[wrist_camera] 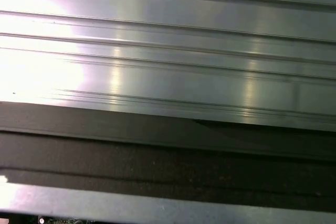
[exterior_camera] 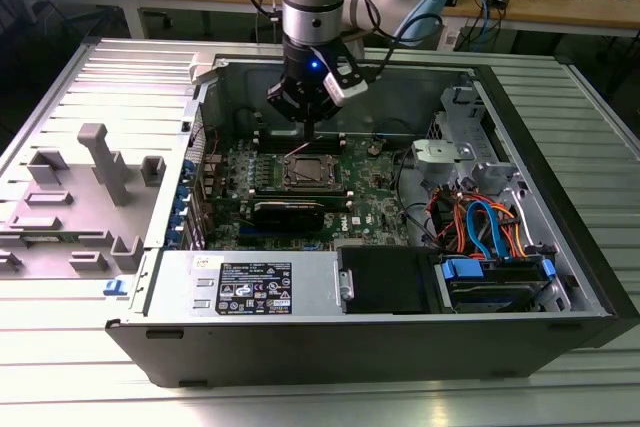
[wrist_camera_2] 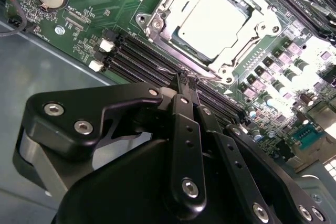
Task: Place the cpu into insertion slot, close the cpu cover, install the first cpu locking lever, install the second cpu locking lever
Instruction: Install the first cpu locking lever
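In the second wrist view the pincer [wrist_camera_2: 186, 83] hangs with its fingertips pressed together, holding nothing — just past them, beyond the black memory slots [wrist_camera_2: 152, 61], the cpu [wrist_camera_2: 212, 23] sits in the insertion slot [wrist_camera_2: 164, 10], the cpu cover [wrist_camera_2: 239, 56] framing it.

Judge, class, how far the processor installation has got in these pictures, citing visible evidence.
Done: the silvery-grey square cpu sits in the silver-rimmed insertion slot, and the thin silver cpu cover appears to lie closed around it. In hand: the black gripper, fingers shut and empty, hangs just beside the socket above the long black memory slots. Left: whether either locking lever is latched cannot be told.
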`<state>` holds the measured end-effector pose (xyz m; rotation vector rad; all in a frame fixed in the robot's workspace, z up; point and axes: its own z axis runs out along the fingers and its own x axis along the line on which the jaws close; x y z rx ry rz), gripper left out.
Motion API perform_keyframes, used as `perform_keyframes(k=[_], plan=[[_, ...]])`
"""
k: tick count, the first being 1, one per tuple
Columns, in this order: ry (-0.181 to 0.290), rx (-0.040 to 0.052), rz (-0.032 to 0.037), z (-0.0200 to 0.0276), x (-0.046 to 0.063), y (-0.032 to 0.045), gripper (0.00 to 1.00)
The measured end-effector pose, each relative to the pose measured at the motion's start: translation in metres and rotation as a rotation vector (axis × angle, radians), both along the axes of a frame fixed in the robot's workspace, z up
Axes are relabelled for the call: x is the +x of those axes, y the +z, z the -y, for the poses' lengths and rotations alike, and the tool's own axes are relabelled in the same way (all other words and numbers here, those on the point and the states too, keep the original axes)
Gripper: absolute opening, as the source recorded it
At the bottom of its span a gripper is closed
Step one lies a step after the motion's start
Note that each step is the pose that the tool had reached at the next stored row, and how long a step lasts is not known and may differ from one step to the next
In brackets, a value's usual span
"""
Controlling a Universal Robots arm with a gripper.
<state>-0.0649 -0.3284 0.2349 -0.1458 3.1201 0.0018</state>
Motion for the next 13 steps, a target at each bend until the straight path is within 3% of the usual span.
perform_keyframes(k=[8, 13], plan=[[0.0, 0.0002, 0.0004, 0.0003, -0.0032, 0.0, 0.11], [0.0, 0.0001, 0.0003, 0.0003, 0.003, -0.0002, 0.11]])
